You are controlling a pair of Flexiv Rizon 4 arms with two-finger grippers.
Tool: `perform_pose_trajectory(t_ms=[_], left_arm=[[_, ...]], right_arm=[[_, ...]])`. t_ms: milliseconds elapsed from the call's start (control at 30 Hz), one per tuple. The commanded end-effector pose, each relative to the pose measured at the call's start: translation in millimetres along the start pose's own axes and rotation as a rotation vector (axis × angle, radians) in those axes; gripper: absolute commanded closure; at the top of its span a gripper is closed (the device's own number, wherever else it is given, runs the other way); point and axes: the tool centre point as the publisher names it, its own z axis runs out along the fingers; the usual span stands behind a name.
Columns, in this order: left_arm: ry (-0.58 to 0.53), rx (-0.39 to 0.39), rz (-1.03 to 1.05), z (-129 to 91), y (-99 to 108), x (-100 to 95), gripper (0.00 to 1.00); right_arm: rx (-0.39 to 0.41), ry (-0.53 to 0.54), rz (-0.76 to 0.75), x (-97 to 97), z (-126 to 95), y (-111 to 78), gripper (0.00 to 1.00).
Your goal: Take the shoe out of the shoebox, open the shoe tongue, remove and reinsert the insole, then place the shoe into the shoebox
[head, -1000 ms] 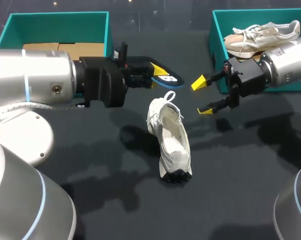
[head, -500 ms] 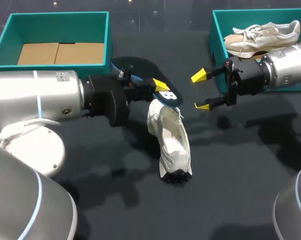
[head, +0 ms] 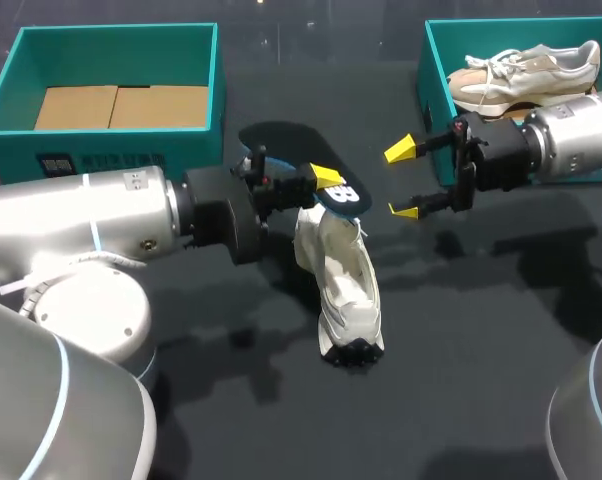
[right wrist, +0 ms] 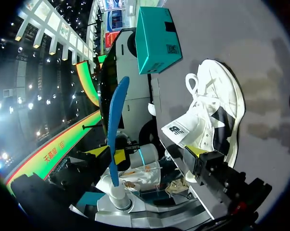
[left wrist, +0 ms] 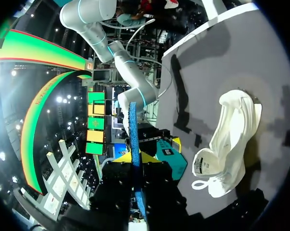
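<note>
Black insole (head: 281, 140) clamped in my left gripper (head: 323, 182), over shoe (head: 346, 280) at its 12 o'clock end; edge pinch could slip or buckle it at entry. Fingers of right gripper (head: 401, 180) apart.

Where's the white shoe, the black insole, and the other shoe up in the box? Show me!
white shoe (head: 349, 280), head view, on the middle of its open inside.
insole (head: 281, 142), head view, on its dark far end.
tan shoe (head: 526, 72), head view, on its side.
</note>
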Motion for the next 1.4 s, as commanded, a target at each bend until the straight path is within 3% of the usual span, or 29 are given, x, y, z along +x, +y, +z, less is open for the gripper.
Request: perform_pose_trajectory(t_ms=[33, 400, 967, 1400], left_arm=[[-0.010, 0.009, 0.060, 9.6, 0.5, 14.0, 1.00], [0.028, 0.155, 0.187, 33.3, 10.2, 32.7, 1.00], [0.039, 0.163, 0.190, 31.0, 9.3, 31.3, 1.00], [0.056, 0.189, 0.238, 46.4, 6.1, 50.5, 1.00]], right_arm=[[-0.007, 0.019, -0.016, 1.9, 8.0, 5.1, 0.00], [0.014, 0.038, -0.111, 16.0, 26.5, 16.7, 0.00], [0.010, 0.035, -0.113, 16.5, 26.0, 16.5, 0.00], [-0.023, 0.057, -0.139, 18.0, 32.4, 22.9, 0.00]])
